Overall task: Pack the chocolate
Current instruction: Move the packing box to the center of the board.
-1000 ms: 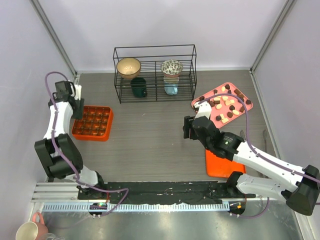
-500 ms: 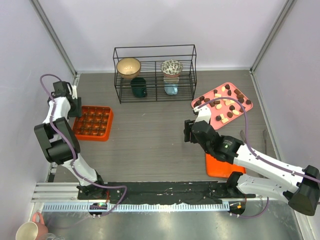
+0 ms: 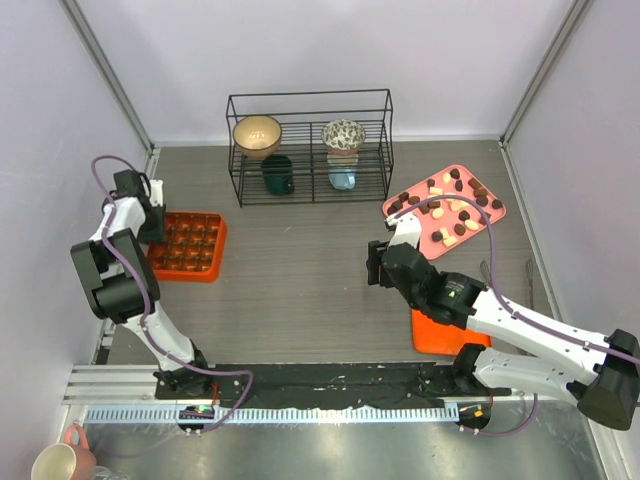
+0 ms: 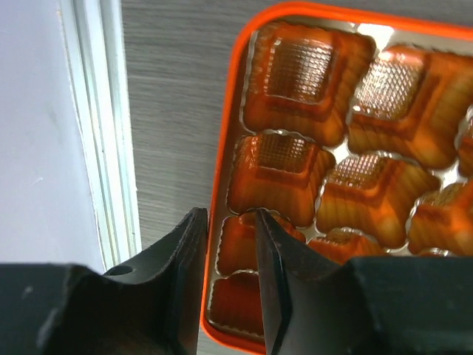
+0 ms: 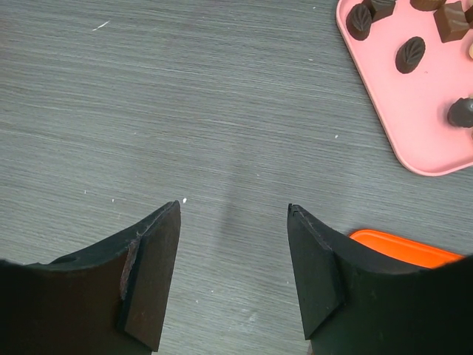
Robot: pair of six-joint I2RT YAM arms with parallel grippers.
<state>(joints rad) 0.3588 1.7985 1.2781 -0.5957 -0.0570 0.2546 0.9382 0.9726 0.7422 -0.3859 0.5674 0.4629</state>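
Between lilac walls [image 3: 300,50], grey wood-grain tabletop [image 3: 300,290] (chocolate [image 3: 455,174] on pink tray [image 3: 488,218], right)

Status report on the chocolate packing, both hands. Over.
Left hand open, astride rim of orange box. Right hand open, empty, over table beside pink tray. Chocolate on tray, visible box cells empty. Wire rack behind, not in the way.

left jaws narrowed, astride orange box [image 4: 284,159] rim

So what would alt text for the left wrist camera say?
The left gripper straddles the rim of an orange box, one finger outside, one inside. The moulded cells in view are empty; grey table lies beside it.
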